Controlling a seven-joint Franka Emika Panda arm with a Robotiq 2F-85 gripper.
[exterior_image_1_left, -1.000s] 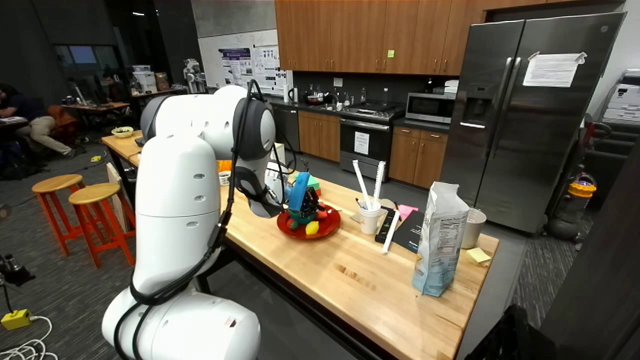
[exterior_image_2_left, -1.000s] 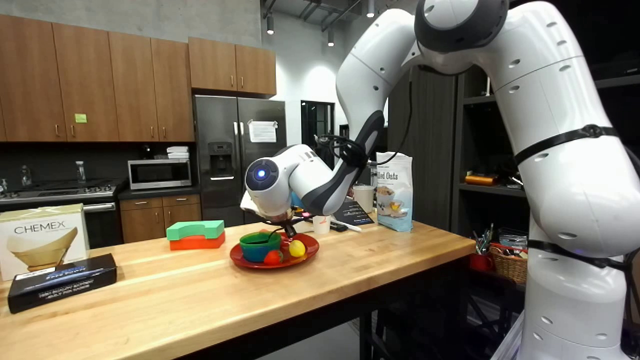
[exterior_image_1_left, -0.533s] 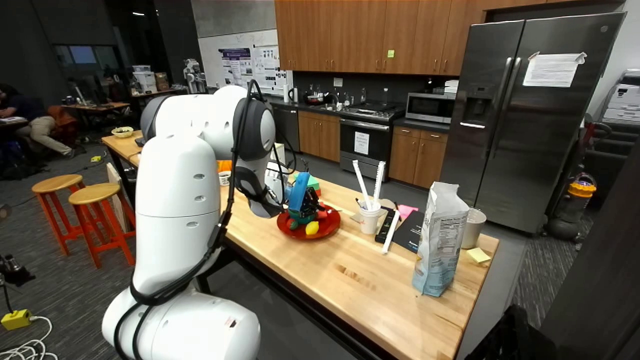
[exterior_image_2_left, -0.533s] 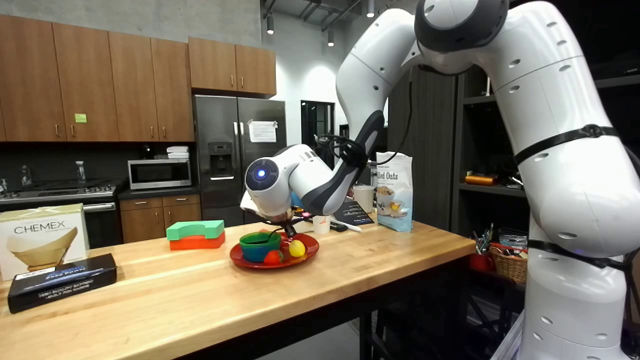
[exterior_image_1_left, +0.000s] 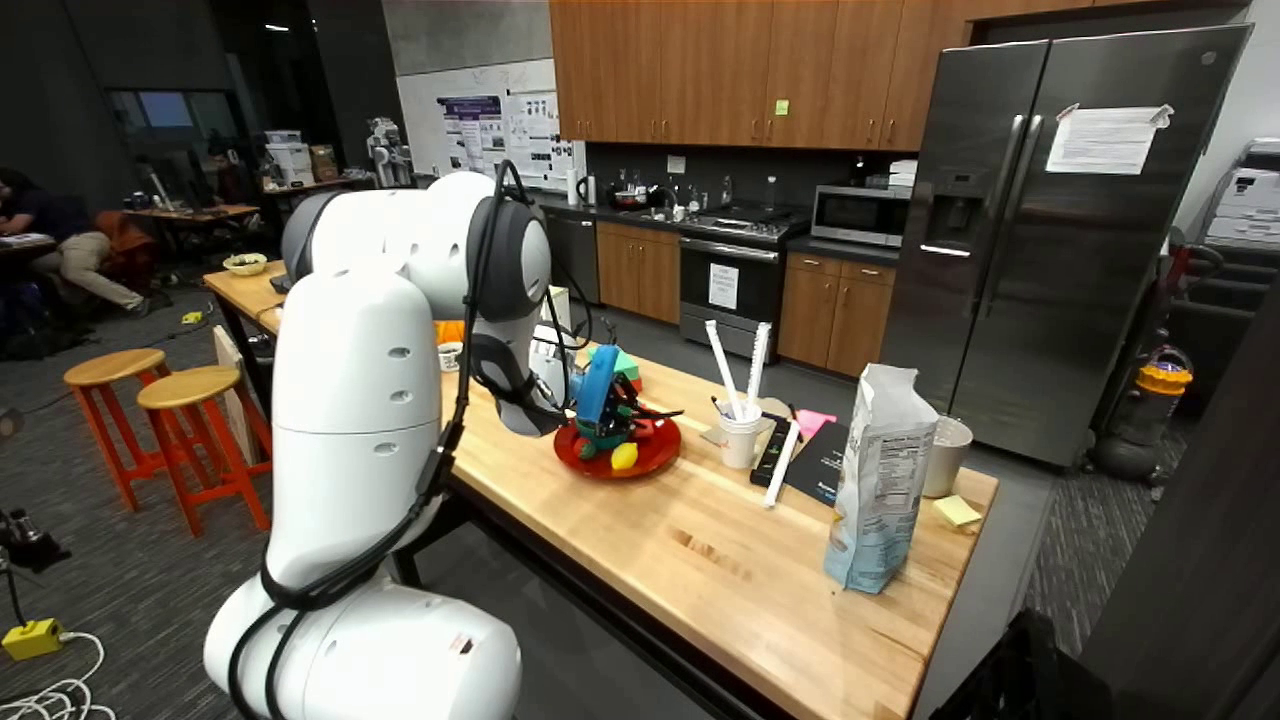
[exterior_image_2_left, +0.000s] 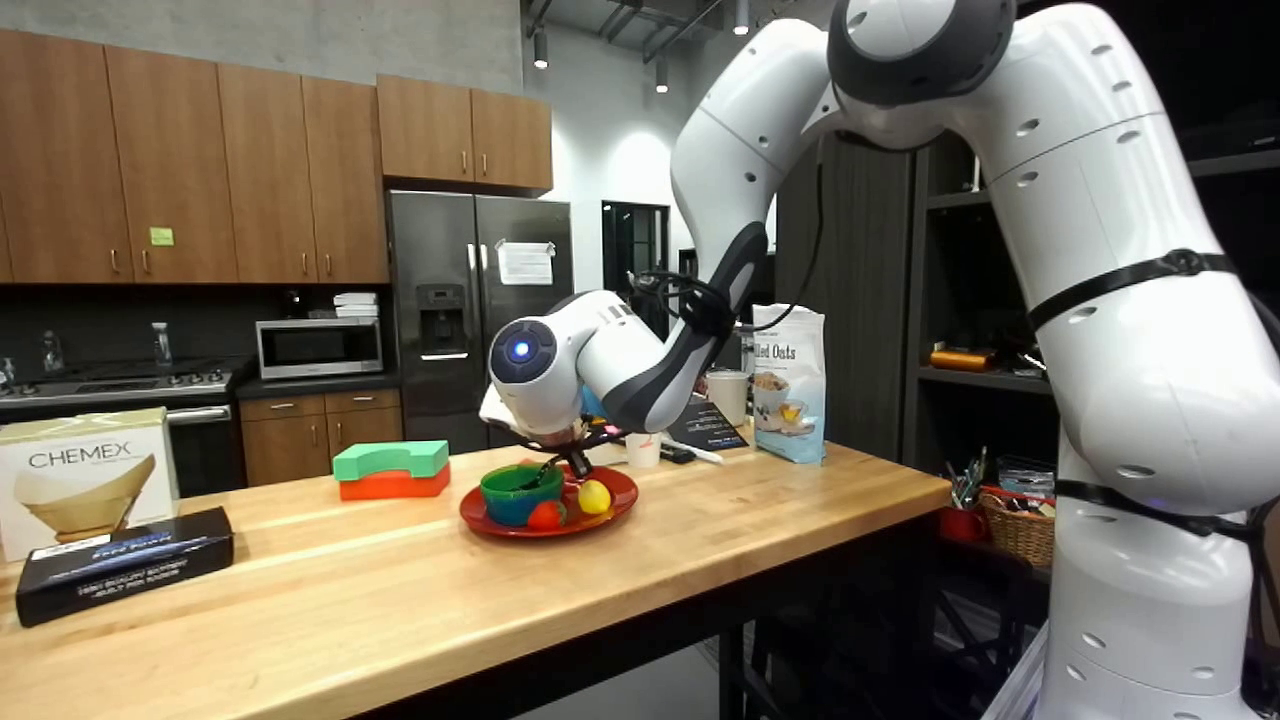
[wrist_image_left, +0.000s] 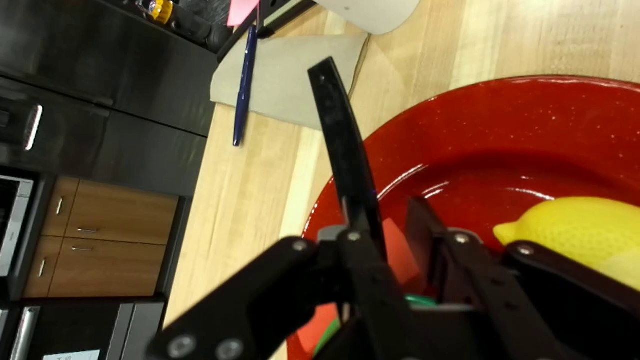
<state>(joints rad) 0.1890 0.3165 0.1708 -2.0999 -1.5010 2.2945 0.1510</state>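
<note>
Beside the tool (wrist_image_left: 396, 227), the black handle (wrist_image_left: 340, 135) has shifted.

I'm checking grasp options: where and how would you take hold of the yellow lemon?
Likely across its middle, from above: the lemon lies on its side on the red plate, top uncovered, and its rounded body offers more to hold than the pointed tip.

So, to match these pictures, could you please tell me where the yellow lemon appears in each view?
In an exterior view: the lemon is slightly left of centre, below mid-height.
In an exterior view: the lemon is left of centre, lower half.
Wrist view: the lemon is cut off by the right edge.
Shared landmark: the red plate beneath it.
</note>
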